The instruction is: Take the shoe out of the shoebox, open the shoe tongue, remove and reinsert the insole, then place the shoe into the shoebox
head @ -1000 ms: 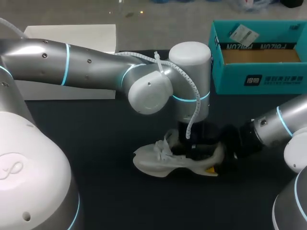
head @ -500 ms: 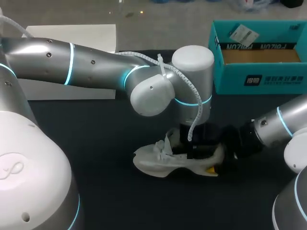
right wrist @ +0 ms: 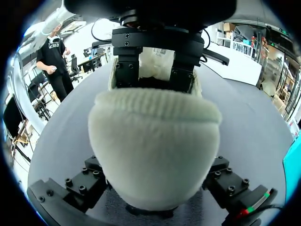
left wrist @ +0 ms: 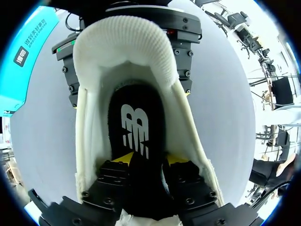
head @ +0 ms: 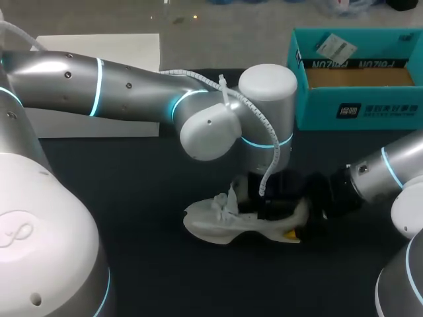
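Note:
A white shoe (head: pixel 225 228) stands upright on the black table, toe toward the left. My left gripper (head: pixel 264 206) comes straight down into its mouth. In the left wrist view its yellow fingertips (left wrist: pixel 123 157) stand apart on the black insole (left wrist: pixel 136 117), which lies flat inside the shoe (left wrist: pixel 87 141); the gripper (left wrist: pixel 149 158) is open. My right gripper (head: pixel 301 221) holds the heel from the right. In its own view the padded heel (right wrist: pixel 155 141) fills the gap, and the gripper (right wrist: pixel 157 190) is shut on it from both sides. The teal shoebox (head: pixel 357 109) stands open at the back right.
A flat white box (head: pixel 99 49) lies at the back left. My left arm (head: pixel 132 86) stretches across the table's middle, above the shoe. Bare black tabletop (head: pixel 145 264) lies in front of the shoe. The shoebox's teal wall (left wrist: pixel 19 61) shows beside the shoe.
My left arm's wrist has edged slightly to the right above the shoe. The shoe and the right arm have kept their place.

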Controlling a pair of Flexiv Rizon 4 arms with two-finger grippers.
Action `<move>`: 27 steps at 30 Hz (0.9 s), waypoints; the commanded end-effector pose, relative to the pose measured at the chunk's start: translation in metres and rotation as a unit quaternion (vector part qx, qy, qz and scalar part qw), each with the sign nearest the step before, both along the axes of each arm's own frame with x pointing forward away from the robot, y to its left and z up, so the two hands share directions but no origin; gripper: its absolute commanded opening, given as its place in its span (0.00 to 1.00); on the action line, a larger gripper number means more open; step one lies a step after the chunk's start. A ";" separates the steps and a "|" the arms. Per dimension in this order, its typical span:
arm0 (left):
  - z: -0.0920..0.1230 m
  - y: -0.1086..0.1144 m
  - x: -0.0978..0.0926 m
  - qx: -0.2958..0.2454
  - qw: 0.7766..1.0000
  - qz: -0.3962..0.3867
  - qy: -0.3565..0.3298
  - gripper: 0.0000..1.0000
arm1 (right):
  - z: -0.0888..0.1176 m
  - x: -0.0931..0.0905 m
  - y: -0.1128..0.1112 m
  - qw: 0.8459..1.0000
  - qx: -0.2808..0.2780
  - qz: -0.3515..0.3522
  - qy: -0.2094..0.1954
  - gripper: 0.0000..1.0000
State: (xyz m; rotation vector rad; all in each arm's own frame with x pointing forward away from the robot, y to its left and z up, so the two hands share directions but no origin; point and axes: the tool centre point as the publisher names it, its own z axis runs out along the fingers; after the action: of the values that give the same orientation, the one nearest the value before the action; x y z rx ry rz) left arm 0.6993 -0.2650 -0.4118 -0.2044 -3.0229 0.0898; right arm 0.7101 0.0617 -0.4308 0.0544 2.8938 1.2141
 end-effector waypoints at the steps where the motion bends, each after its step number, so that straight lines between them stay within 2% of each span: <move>1: -0.046 -0.005 -0.005 0.009 1.000 0.007 -0.024 0.09 | -0.001 0.000 0.002 1.000 -0.002 -0.001 0.000 0.00; 3: -0.049 -0.005 -0.005 0.007 0.999 0.012 -0.032 0.00 | -0.001 0.000 0.002 1.000 -0.002 -0.001 0.000 0.00; 12: -0.057 0.000 -0.003 0.020 0.995 0.043 -0.092 0.00 | -0.001 0.000 0.002 1.000 -0.002 -0.001 0.000 0.00; 21: -0.035 0.007 0.003 0.004 0.986 0.075 -0.151 0.00 | -0.001 0.000 0.002 1.000 -0.002 -0.001 0.000 0.00; 27: -0.019 0.011 0.004 -0.005 0.984 0.087 -0.153 0.00 | -0.001 0.000 0.002 1.000 -0.002 -0.001 0.000 0.00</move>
State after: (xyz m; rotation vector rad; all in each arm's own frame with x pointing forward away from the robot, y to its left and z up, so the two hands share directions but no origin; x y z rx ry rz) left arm 0.6994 -0.2614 -0.4126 0.0524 -3.3381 0.0845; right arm 0.7105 0.0621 -0.4304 0.0544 2.8931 1.2157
